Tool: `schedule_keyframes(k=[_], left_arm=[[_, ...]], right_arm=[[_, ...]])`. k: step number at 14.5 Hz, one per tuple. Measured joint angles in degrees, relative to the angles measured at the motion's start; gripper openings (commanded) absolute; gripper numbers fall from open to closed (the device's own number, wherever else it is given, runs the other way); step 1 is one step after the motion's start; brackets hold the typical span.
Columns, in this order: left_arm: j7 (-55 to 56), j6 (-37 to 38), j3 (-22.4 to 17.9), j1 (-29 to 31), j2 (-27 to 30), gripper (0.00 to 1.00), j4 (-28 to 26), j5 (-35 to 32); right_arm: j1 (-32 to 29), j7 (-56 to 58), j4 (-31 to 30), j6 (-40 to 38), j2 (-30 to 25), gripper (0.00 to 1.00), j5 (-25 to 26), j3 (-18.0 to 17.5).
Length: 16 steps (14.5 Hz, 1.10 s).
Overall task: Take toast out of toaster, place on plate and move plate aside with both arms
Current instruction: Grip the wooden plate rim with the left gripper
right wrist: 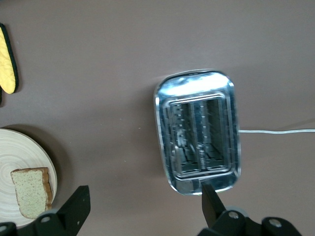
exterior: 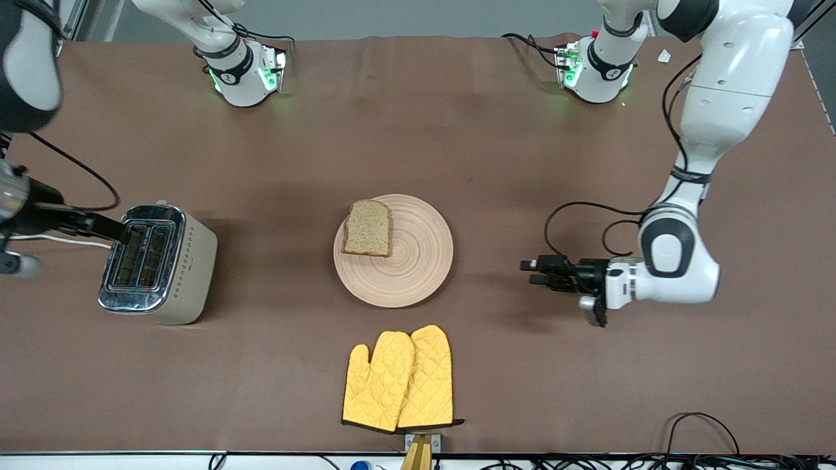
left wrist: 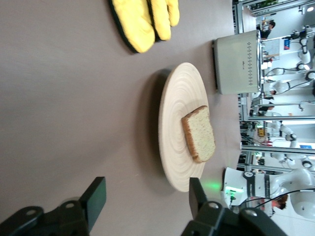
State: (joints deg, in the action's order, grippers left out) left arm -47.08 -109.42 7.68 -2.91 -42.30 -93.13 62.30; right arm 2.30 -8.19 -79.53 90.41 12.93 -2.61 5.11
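Risk, as I judge it: the plate (exterior: 418, 274) may skid or tip if gripped off-centre, sliding the toast (exterior: 368, 228), which lies on its toaster-side rim.

Toaster (exterior: 157, 264): slots empty, at the right arm's end.

Left gripper (exterior: 537, 273): beside the plate, well apart, jaws parted, holding nothing.

Right gripper (right wrist: 142, 209): over the toaster, spread wide, empty.

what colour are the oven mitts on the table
Bright yellow, quilted, with dark trim: the oven mitts show best in the front view.
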Motion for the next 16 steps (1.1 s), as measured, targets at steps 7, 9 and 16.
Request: schedule_keyframes(k=[7,9,16], left_arm=[[-2.03,-6.29,0.14,-8.6,-4.35,0.5,-0.02,9.99],[-3.08,-9.25,0.14,-11.17,-5.52,0.47,-0.01,12.69],[-8.7,-11.19,0.13,-13.8,-8.87,0.31,0.05,20.02]], right_arm=[[1.5,5.97,-2.49,-0.44,-6.6,1.0,-0.5,4.9],[1.98,6.0,-4.23,-0.44,-8.36,1.0,-0.47,4.88],[2.25,6.19,-3.58,-2.46,-10.39,1.0,-0.37,4.61]])
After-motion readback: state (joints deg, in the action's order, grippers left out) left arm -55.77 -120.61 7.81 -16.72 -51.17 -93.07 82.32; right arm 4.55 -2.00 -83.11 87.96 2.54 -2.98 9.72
